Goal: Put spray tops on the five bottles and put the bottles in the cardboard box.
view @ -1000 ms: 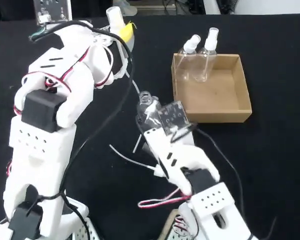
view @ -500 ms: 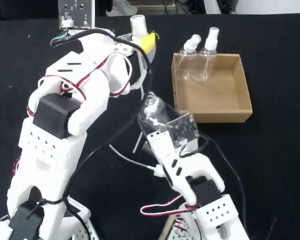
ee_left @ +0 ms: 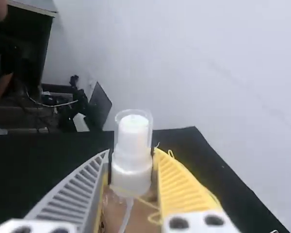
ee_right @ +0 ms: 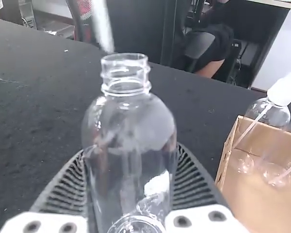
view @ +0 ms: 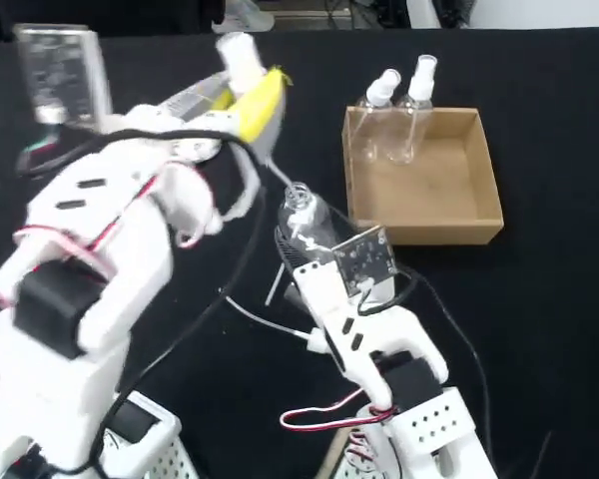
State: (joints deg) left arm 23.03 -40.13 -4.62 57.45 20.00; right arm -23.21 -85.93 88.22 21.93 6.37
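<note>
- The uncapped bottle (ee_right: pixel 128 141) is held upright above the table by the right gripper (ee_right: pixel 131 179), whose fingers are closed against its sides.
- The spray top (ee_left: pixel 132 150) is clamped in the left gripper (ee_left: pixel 131 167), its tube hanging below, at 11 o'clock of that bottle in the high view.
- The cardboard box (view: pixel 449 228) is seen at 2 o'clock of the bottle, and two capped bottles (view: pixel 397 125) are stood in its 11 o'clock corner.

- No text, number or sign can be read anywhere.
- Left arm's circuit board (view: pixel 60 68) and right arm's circuit board (view: pixel 364 257): any print on them is too small to tell.
</note>
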